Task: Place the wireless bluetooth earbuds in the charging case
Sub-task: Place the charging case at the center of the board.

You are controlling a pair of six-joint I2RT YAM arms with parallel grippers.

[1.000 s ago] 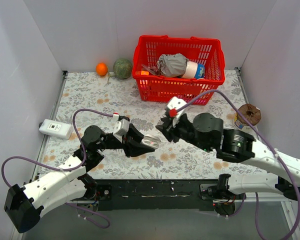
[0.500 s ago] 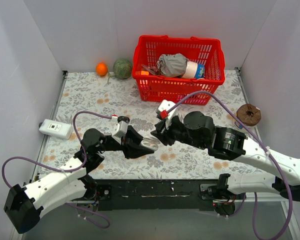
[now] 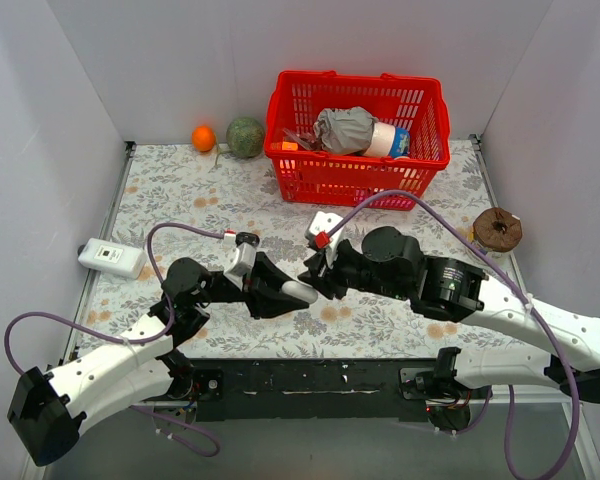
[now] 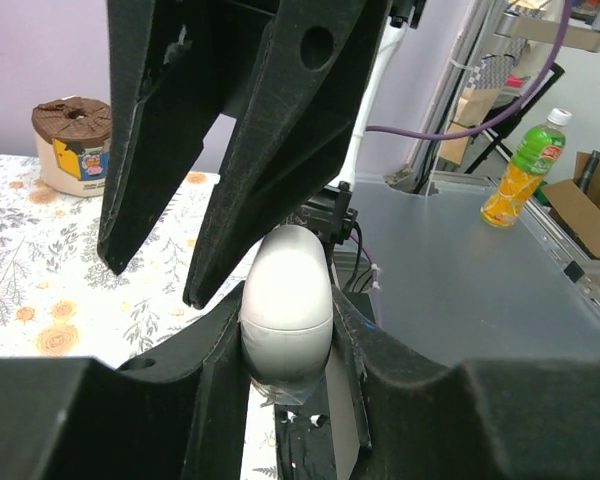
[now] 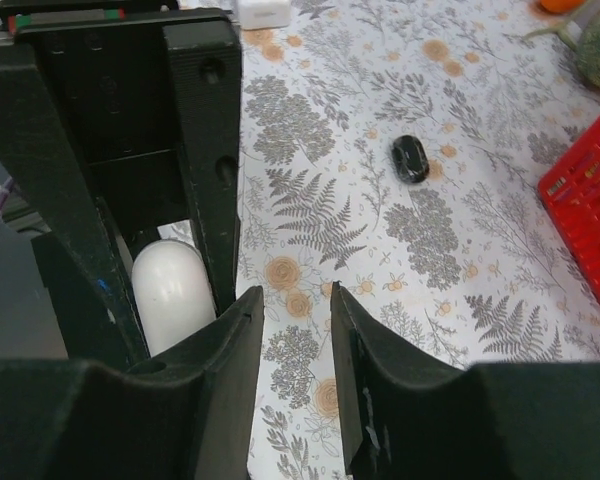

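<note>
left gripper pinches charging case | right gripper narrow, empty (black object on table) | bump the case and you'll dislodge it

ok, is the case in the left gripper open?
No, the white case clamped in the left gripper has its lid shut, only a thin seam showing.

The right claw has swung left to the charging case.

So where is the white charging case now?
Top view: the white charging case is clamped in the left hand, mid-table, below the red basket, the right hand close beside it.
</note>
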